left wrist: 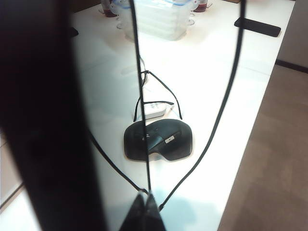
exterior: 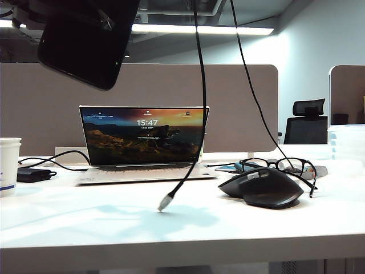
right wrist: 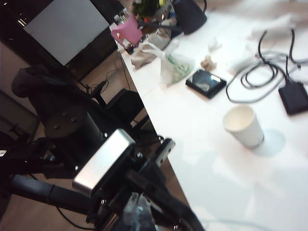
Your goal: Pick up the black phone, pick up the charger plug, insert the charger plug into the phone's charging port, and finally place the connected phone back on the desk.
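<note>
While aloft, black phone (exterior: 85, 40) pinched in left hand (left wrist: 144, 215); right hand (right wrist: 137, 216) pressed together above charger plug (exterior: 164, 202).

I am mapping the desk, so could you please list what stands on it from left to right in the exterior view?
White paper cup → small black power brick → open silver laptop → humped black computer mouse → stacked clear plastic containers.

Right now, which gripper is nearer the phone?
Left. The left gripper holds the phone aloft on the left of the exterior view. The right gripper is shut, above that view, apparently further right where the cable hangs down.
</note>
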`<state>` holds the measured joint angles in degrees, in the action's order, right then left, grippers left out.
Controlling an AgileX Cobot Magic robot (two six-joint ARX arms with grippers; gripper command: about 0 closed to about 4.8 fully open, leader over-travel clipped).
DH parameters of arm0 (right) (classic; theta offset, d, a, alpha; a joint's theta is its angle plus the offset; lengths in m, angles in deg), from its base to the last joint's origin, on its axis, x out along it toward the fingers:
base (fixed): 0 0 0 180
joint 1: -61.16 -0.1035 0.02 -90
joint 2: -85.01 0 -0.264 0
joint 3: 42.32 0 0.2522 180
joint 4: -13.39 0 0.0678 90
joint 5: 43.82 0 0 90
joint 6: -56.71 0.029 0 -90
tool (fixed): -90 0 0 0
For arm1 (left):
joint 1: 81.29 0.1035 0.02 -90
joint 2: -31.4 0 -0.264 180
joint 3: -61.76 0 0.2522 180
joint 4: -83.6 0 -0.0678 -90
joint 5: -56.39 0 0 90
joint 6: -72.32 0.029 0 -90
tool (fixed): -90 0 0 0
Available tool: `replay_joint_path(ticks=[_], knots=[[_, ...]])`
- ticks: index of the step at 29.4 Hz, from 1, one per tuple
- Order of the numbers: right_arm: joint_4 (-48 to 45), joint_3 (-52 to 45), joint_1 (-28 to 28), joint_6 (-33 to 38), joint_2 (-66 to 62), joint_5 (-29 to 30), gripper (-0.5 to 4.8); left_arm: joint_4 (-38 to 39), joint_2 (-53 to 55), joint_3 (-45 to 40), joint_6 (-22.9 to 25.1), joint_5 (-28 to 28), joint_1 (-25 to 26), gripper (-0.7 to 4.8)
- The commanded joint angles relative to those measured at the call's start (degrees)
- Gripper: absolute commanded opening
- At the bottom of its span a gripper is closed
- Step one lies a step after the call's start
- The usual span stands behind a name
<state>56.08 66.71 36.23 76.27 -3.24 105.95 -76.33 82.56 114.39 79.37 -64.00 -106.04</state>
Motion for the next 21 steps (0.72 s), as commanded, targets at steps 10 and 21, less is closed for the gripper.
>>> replay_joint_path(ticks=[10, 21], knots=[[8.35, 0.22, -0.04, -2.27, 0.66, -10.19, -0.06, -2.16, -0.31, 0.81, 0.04, -0.42, 0.0, -0.06], [7.87, 0.22, -0.04, -7.08, 0.61, -22.62, 0.37, -2.16, -0.31, 0.81, 0.04, -0.42, 0.0, -0.06]])
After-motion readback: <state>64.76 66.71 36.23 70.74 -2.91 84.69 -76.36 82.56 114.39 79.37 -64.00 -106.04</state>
